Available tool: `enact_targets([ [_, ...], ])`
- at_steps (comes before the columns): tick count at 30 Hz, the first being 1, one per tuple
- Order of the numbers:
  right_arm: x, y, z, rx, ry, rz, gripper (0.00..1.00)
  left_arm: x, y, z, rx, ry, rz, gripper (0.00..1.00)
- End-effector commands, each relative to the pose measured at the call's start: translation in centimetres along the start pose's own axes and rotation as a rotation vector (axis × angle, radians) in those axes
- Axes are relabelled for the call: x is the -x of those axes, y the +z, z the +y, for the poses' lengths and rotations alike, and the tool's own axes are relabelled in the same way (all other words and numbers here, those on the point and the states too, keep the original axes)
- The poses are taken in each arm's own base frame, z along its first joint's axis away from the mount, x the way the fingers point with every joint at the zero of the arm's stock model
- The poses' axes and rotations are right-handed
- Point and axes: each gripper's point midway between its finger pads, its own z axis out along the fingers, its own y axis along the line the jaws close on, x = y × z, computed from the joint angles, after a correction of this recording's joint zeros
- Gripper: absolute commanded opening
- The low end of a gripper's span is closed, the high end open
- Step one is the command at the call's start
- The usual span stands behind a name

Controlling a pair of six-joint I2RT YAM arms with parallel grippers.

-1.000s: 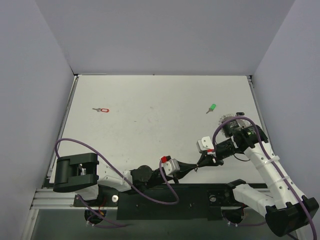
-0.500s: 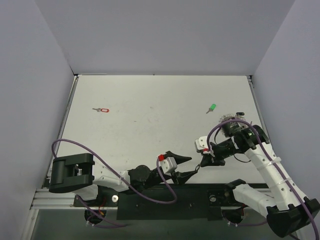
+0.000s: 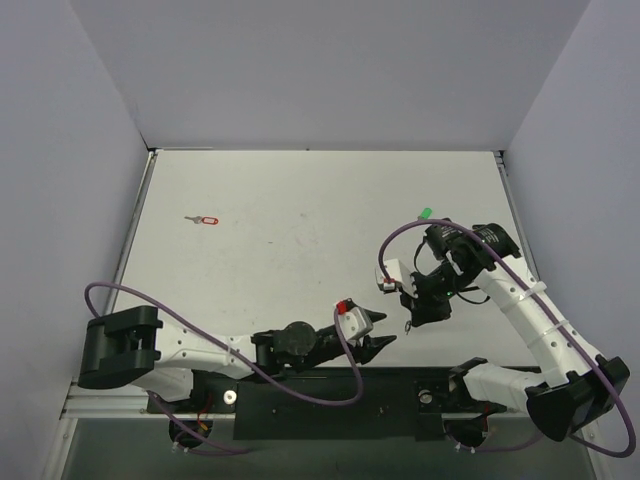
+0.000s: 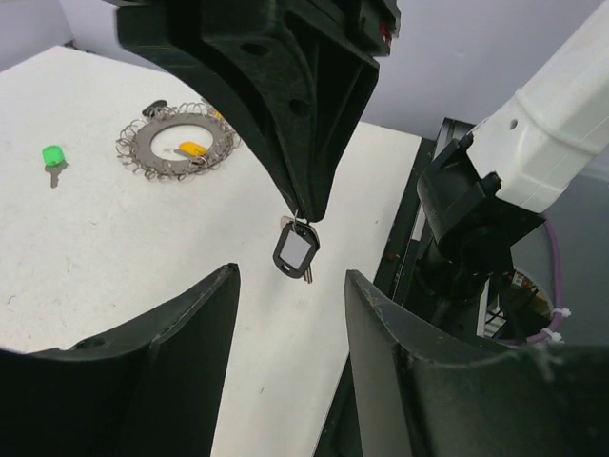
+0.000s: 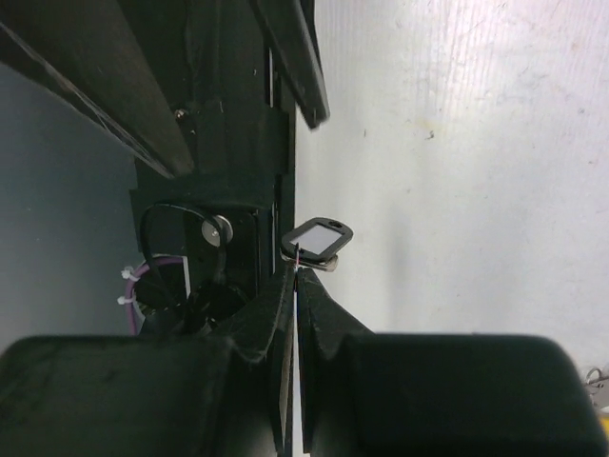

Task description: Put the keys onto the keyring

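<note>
My right gripper [image 5: 298,271] is shut on a silver key with a dark plastic head [image 5: 317,239], pinching it at its top so that it dangles from the fingertips [image 4: 303,205]. The same dark key [image 4: 295,249] hangs just beyond my left gripper [image 4: 290,286], which is open and empty, close to the table's near edge. The keyring [image 4: 176,143], a spiky wire circle, lies flat on the table with a yellow-headed key [image 4: 193,149] on it. In the top view the right arm hides the keyring. A green-headed key [image 3: 425,214] and a red-headed key [image 3: 207,220] lie loose.
The black base rail [image 3: 330,390] runs along the near edge below both grippers. Purple cables [image 3: 400,235] loop off each arm. Grey walls [image 3: 60,200] enclose the white table [image 3: 300,230] on three sides.
My left gripper has opened and let go of the dark key. My right arm, still holding the key, has swung up and left, covering the keyring in the top view.
</note>
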Motion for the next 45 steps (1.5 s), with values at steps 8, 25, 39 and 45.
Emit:
enact_targets([
  [8, -1.0, -0.4, 1.6, 0.049, 0.075, 0.075, 0.0, 1.6, 4.5, -1.0, 0.002, 0.068, -0.068, 0.46],
  [25, -0.6, -0.2, 1.8, 0.061, 0.067, 0.048, 0.0, 0.6, 5.6, -1.5, -0.016, 0.1, -0.049, 0.34],
  [39, -0.5, -0.2, 2.0, 0.066, 0.063, 0.039, 0.0, 0.3, 6.0, -1.8, -0.046, 0.109, -0.034, 0.17],
  [45, -0.5, -0.2, 2.0, 0.064, 0.059, 0.035, 0.0, -0.1, 6.1, -1.9, -0.052, 0.109, -0.016, 0.18],
])
